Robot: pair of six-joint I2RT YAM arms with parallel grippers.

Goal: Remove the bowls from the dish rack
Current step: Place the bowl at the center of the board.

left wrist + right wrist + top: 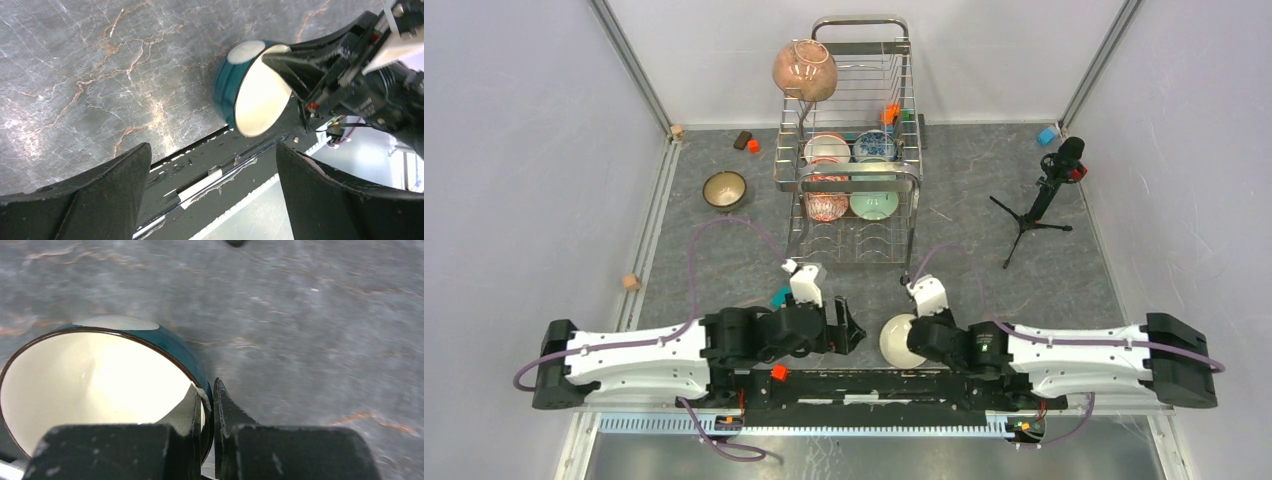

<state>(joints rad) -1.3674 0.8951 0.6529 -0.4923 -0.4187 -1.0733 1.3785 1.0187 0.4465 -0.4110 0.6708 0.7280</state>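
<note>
Black wedge-shaped fingers (pixel 100 200) are fitted to the left claw (pixel 212 150) and the right claw (pixel 207 390), behind which black joint housings (pixel 754 335) topped by white camera blocks (pixel 806 284), white arm shells (pixel 639 358) and looped lilac cables (pixel 727 222) are seen.

no text, label, brand or number can be read; white marks on the right arm's black housing (pixel 367 104) are blurred.

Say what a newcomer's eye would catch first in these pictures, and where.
The tall chrome dish rack at the table's far middle stands out, a pink-brown bowl tilted at its top left corner. Near the arms' bases, the right tool pinches the rim of a teal-and-white bowl, while the left tool stands open beside it.
</note>
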